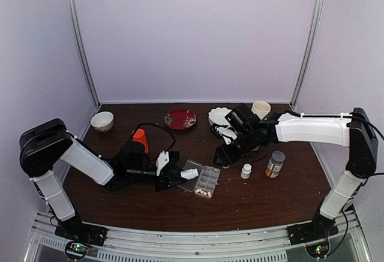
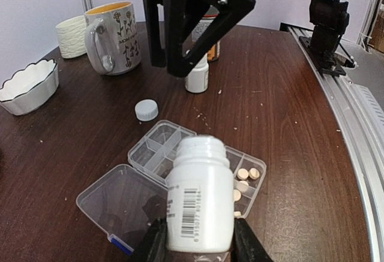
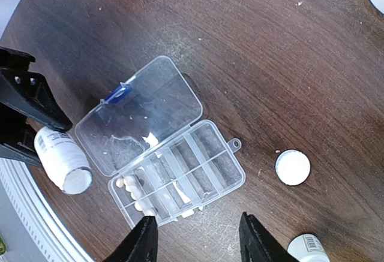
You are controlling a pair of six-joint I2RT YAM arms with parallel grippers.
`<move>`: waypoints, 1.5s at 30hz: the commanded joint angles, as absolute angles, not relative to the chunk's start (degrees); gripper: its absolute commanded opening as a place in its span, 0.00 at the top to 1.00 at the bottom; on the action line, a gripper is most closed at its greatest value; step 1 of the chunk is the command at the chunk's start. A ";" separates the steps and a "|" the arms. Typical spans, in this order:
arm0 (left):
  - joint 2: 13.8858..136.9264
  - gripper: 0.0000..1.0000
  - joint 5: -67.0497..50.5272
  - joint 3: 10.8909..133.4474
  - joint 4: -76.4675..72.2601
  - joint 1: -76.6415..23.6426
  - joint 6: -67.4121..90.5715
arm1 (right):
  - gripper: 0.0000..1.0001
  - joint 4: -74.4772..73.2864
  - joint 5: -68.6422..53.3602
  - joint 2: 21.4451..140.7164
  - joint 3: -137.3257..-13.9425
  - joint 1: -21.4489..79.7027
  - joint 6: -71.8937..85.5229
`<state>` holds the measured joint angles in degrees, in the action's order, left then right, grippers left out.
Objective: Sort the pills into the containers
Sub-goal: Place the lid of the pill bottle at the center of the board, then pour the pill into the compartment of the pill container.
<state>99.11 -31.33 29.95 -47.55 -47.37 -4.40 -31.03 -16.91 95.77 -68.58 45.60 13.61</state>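
Note:
The clear pill box [image 1: 208, 180] lies open on the brown table, its lid [image 3: 141, 121] folded flat beside the containers [image 3: 192, 169]. Several cream pills [image 3: 128, 184] sit in the end cells; the left wrist view shows the pills [image 2: 247, 173] too. My left gripper [image 2: 200, 243] is shut on an uncapped white bottle [image 2: 201, 196], tilted with its mouth over the box. In the top view the bottle [image 1: 189, 172] hangs at the box's left side. My right gripper [image 3: 198, 237] hovers open above the table, just beside the box's long edge, holding nothing.
A loose white cap [image 3: 293, 167] lies right of the box. A small white bottle [image 1: 246, 171] and an orange grey-capped bottle [image 1: 275, 164] stand further right. A mug [image 2: 114, 37], a scalloped white bowl [image 2: 27, 85], a red plate [image 1: 180, 119] and a bowl [image 1: 102, 121] line the back.

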 commanded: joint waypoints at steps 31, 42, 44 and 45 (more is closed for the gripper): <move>107.22 1.00 -32.28 38.00 -39.33 -48.57 -11.08 | 0.84 -7.19 -19.07 92.04 -60.06 56.40 27.56; 107.75 1.00 -31.86 38.62 -38.83 -48.96 -11.35 | 1.00 -6.95 -18.23 96.59 -60.32 57.12 29.07; 107.75 1.00 -31.82 38.74 -38.76 -48.96 -11.22 | 1.00 -7.81 -18.03 97.40 -60.67 57.31 28.97; 107.71 1.00 -31.78 38.68 -38.88 -48.96 -11.06 | 1.00 -8.28 -17.92 97.73 -60.85 57.31 28.90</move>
